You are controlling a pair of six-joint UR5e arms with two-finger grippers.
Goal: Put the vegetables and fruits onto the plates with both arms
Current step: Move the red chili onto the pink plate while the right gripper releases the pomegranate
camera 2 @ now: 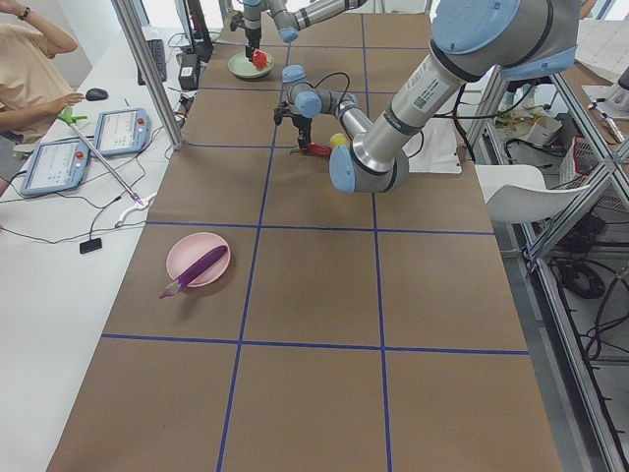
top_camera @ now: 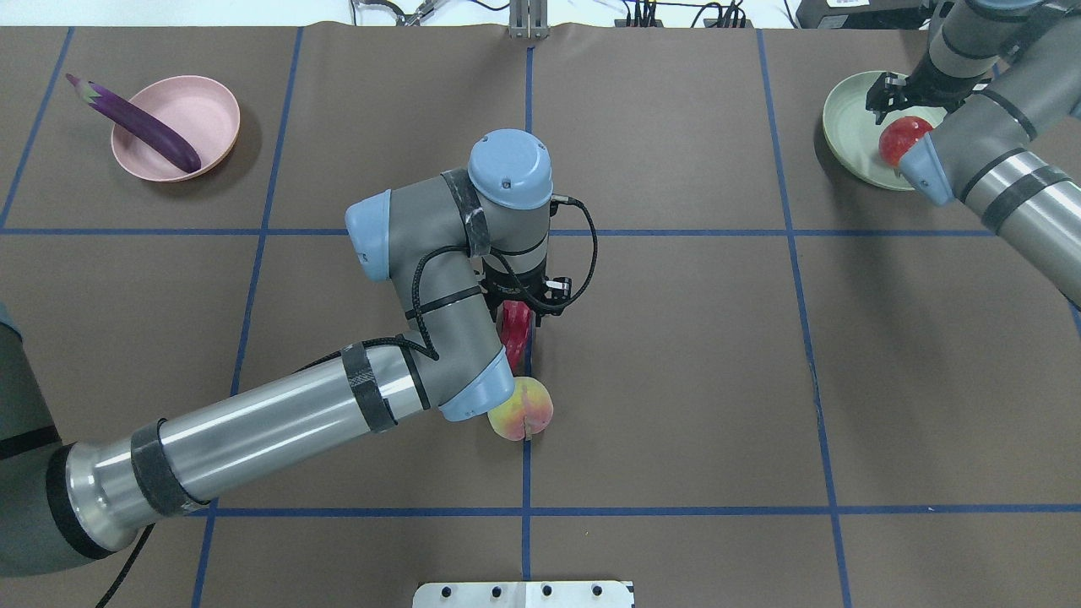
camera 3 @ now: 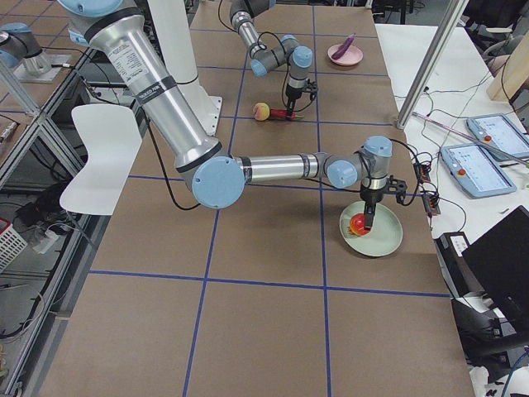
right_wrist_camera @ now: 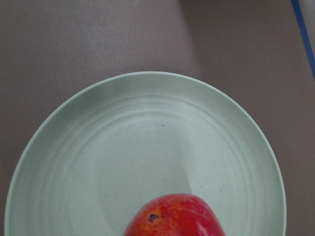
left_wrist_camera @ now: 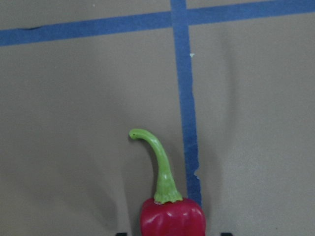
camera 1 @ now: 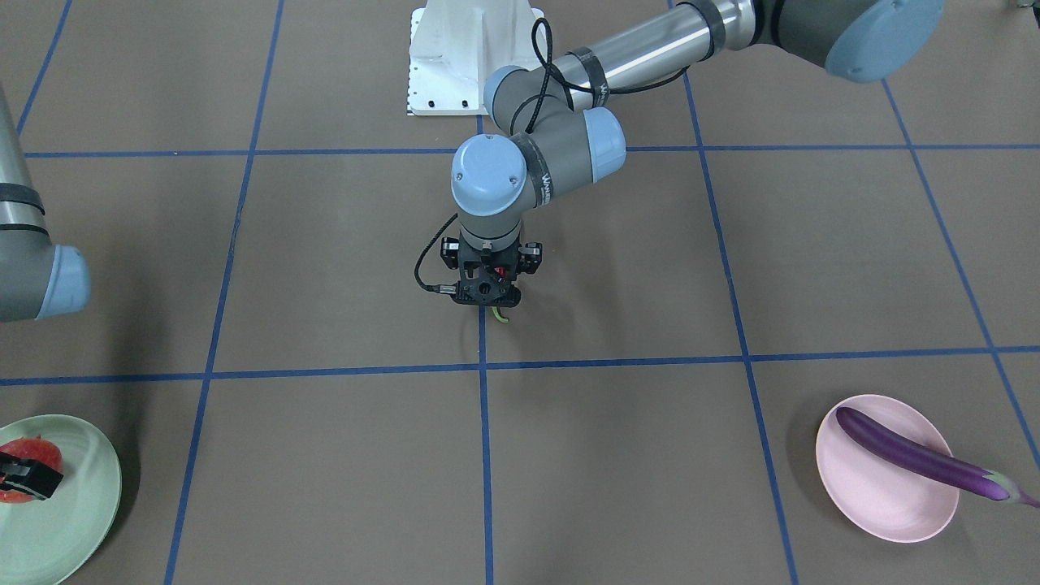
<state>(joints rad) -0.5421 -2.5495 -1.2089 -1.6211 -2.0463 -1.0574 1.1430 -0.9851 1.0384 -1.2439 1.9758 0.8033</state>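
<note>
Left gripper (camera 1: 487,299) is down over the chili pepper (left_wrist_camera: 172,220), which lies flat on the table (camera 1: 650,471) near the middle, alongside a blue tape line (left_wrist_camera: 183,98). In the wrist view two dark tips flank the pepper with bare table showing on each side, so I read the fingers as apart and not clamped. The green stem (left_wrist_camera: 160,164) curls away from the grip. Risk 1: the pepper is glossy and tapered, so an off-centre close near the stem end could make it squirt out or pivot. Risk 2: the peach (top_camera: 522,409) sits just beside the pepper's far end and under the left arm's elbow, so a lift or swing could clip it, and it'll roll. Right gripper (camera 1: 31,478) is at the red fruit (right_wrist_camera: 174,216) on the green plate (right_wrist_camera: 147,137); can't tell whether the fingers are clamped or apart. The fruit sits toward the rim rather than centre, and on a shallow plate a round fruit could roll off on release or get dragged on retreat. The eggplant (camera 1: 918,457) lies across the pink plate (camera 1: 881,496) with its cap end overhanging the rim, so dropping the pepper in could tip it out.
</note>
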